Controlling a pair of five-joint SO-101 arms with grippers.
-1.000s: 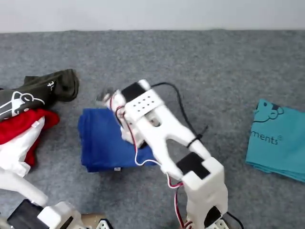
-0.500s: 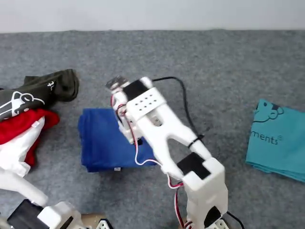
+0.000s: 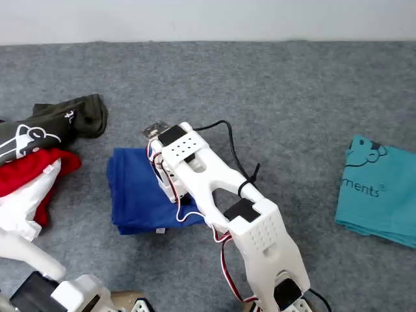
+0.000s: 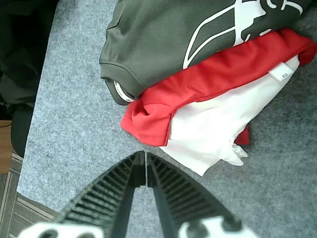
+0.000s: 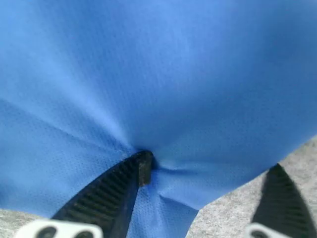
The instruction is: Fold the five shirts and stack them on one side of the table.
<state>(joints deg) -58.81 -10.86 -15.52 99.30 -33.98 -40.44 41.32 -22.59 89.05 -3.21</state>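
While angled down, right hand (image 5: 210, 166) splayed on blue shirt (image 3: 133, 188)

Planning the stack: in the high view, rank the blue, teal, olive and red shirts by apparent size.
1. Blue shirt and teal shirt, about alike; both partly hidden or cropped.
2. Olive shirt.
3. Red shirt.

A folded blue shirt (image 3: 133, 192) lies mid-worktop (image 3: 292, 97), a folded teal shirt (image 3: 380, 192) at its right edge; olive shirt (image 3: 52, 123), red shirt (image 3: 26, 170) and white shirt (image 3: 19, 208) overlap, rumpled, at the left edge.

Grey carpeted table (image 3: 292, 97); folded blue shirt (image 3: 133, 195) centre; teal shirt (image 3: 377, 192) right; olive-red-white shirt heap (image 3: 29, 166) left.
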